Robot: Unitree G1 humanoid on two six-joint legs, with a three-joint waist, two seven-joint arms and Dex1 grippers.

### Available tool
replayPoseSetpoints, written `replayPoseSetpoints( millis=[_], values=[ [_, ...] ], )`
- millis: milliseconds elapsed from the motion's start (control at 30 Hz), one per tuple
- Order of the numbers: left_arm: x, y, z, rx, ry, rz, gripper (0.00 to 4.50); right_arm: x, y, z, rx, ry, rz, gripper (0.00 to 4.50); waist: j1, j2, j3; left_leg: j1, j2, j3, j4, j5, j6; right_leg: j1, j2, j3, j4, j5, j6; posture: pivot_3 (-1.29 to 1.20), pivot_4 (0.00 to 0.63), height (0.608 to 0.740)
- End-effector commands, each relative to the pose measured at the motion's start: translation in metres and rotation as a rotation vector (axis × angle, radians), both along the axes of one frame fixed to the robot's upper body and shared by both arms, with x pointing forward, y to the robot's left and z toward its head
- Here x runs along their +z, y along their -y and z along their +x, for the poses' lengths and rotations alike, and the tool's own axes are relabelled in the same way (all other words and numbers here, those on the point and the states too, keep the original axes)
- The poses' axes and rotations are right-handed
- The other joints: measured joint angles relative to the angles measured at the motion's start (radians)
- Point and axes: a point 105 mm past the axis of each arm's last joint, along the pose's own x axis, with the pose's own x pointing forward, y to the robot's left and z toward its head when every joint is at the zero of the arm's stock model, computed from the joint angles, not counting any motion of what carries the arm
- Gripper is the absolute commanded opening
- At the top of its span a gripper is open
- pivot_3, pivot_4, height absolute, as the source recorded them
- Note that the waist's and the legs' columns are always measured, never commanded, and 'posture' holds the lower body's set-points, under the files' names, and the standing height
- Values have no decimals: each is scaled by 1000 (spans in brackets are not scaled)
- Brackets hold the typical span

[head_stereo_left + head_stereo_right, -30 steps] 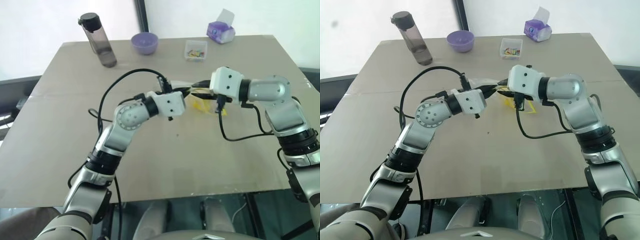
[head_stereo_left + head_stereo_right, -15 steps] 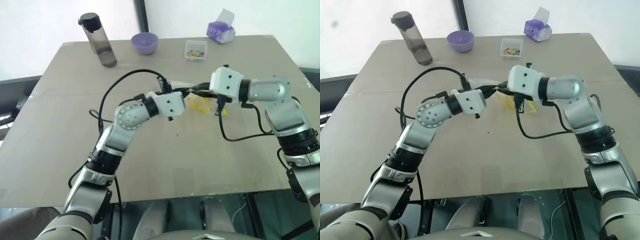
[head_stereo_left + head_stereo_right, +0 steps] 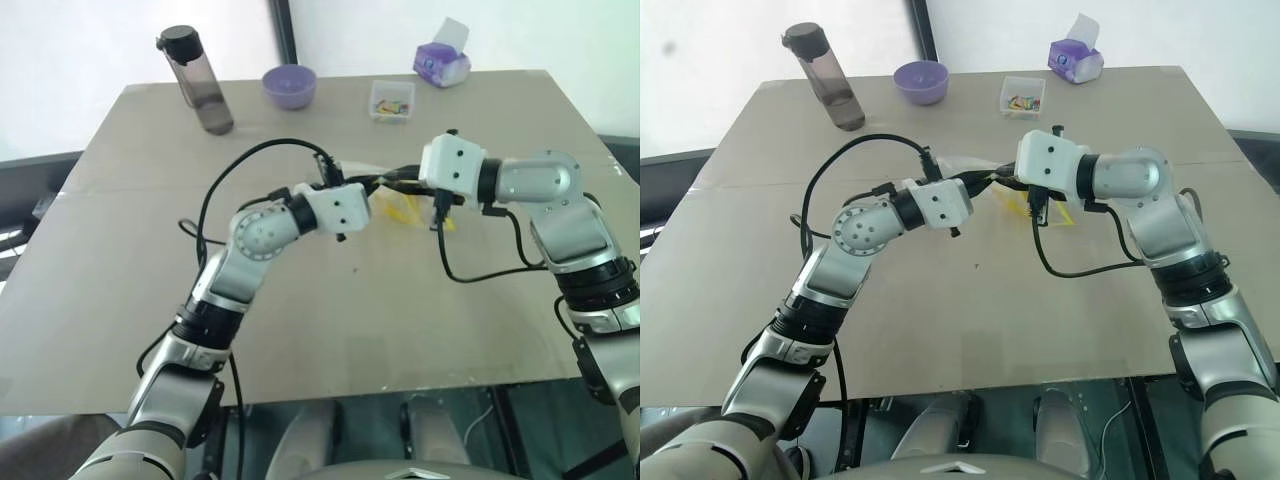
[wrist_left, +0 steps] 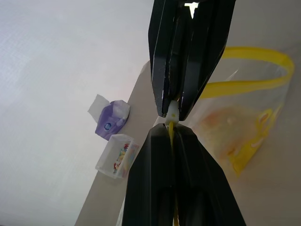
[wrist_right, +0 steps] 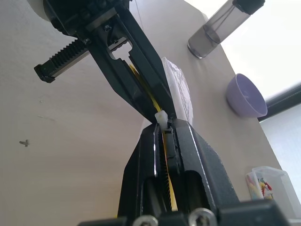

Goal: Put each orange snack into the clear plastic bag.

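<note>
Right pincer (image 5: 164, 129) has just clamped onto the bag's (image 4: 244, 122) yellow zip strip, nose to nose with the left pincer (image 4: 171, 115) already gripping it above the table (image 3: 300, 330), so sealing looks imminent, snack inside.

On the far side of the tabletop (image 3: 150, 300) there are four things in a row. At the far left a dark see-through bottle (image 3: 196, 80) with a black cap stands upright, and to the right of it sits a purple bowl (image 3: 289, 86). Further right is a small clear box (image 3: 391, 101) with colourful bits inside, and at the far right edge a purple tissue pack (image 3: 443, 63).
</note>
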Motion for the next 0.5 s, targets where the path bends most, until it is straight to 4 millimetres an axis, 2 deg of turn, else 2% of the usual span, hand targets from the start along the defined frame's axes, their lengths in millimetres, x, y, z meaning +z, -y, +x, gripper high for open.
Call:
replayPoseSetpoints(
  millis=[33, 500],
  values=[
    [10, 6, -4, -28, 40, -19, 0, 21, -10, -12, 66, 92, 24, 56, 0, 0, 0, 0, 0, 0, 0, 0, 0, 0, 0, 0, 0, 0, 0, 0, 150, 740],
    [10, 6, -4, -30, 40, -21, 0, 23, -11, -10, 71, 134, 20, 56, 0, 0, 0, 0, 0, 0, 0, 0, 0, 0, 0, 0, 0, 0, 0, 0, 150, 740]
  ],
)
